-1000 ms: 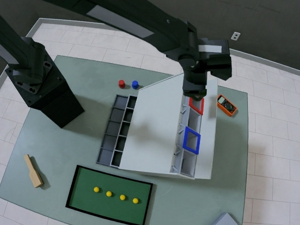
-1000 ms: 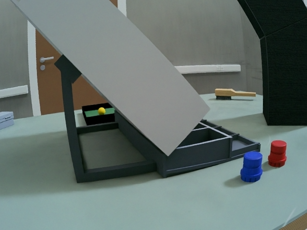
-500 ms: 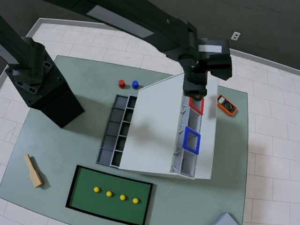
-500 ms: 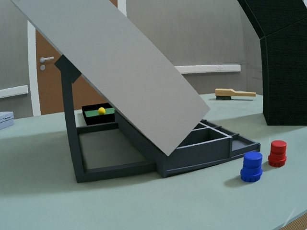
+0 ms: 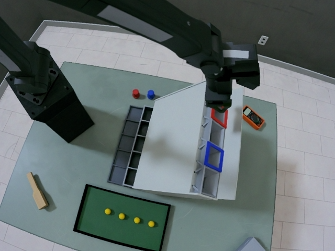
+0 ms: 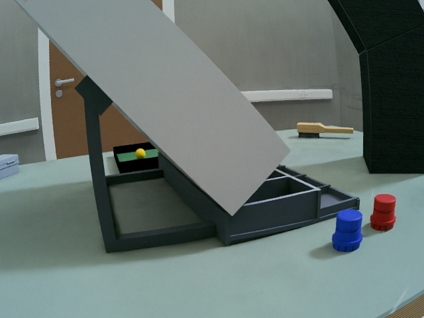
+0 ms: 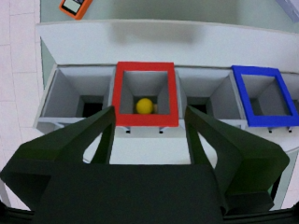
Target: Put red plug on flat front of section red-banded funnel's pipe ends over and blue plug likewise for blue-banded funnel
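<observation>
My gripper (image 5: 218,105) (image 7: 149,112) is open and empty, hanging close above the red-banded funnel (image 5: 226,118) (image 7: 146,120) at the top of the sloped white cover (image 5: 172,146) (image 6: 171,103). A yellow marble (image 7: 145,105) lies at the bottom of that funnel. The blue-banded funnel (image 5: 206,152) (image 7: 242,95) is two funnels along and empty. The red plug (image 5: 135,93) (image 6: 383,212) and the blue plug (image 5: 150,94) (image 6: 347,230) stand upright side by side on the table, beside the end of the grey row of sections (image 5: 120,159) (image 6: 330,200). The sections that show are empty.
A black-rimmed green tray (image 5: 78,216) (image 6: 135,165) holds several yellow marbles (image 5: 121,216) (image 6: 140,153). An orange multimeter (image 5: 253,117) (image 7: 75,7) lies behind the cover. A wooden brush (image 5: 37,190) (image 6: 321,130) lies beyond the arm's base (image 5: 54,107) (image 6: 393,103). A grey-blue box (image 5: 250,244) (image 6: 8,164) sits at the table edge.
</observation>
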You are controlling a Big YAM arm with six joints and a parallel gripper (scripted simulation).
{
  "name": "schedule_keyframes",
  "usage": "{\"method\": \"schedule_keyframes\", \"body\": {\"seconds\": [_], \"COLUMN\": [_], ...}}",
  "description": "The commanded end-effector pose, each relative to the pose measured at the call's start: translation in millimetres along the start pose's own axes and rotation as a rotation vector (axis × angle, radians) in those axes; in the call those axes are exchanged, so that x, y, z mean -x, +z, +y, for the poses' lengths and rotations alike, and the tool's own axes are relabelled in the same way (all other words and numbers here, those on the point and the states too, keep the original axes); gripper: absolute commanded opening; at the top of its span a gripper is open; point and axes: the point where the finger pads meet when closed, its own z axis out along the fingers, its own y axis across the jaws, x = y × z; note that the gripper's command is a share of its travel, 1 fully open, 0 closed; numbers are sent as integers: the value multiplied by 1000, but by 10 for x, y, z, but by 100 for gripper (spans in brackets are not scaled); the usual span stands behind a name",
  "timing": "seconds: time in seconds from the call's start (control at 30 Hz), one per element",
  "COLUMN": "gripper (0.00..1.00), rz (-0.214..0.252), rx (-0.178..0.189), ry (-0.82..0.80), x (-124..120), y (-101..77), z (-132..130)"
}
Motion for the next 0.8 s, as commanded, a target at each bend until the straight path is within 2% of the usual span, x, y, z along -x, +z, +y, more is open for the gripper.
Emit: {"method": "schedule_keyframes", "body": {"seconds": [0.0, 0.23, 0.73, 0.77], "gripper": [59, 59, 59, 59], "rz": [-32, -20, -13, -13], "rx": [6, 4, -2, -2], "ry": [13, 7, 5, 5], "x": [281, 312, -1228, -1228], "y": [-90, -101, -649, -649], "z": [55, 62, 72, 72]}}
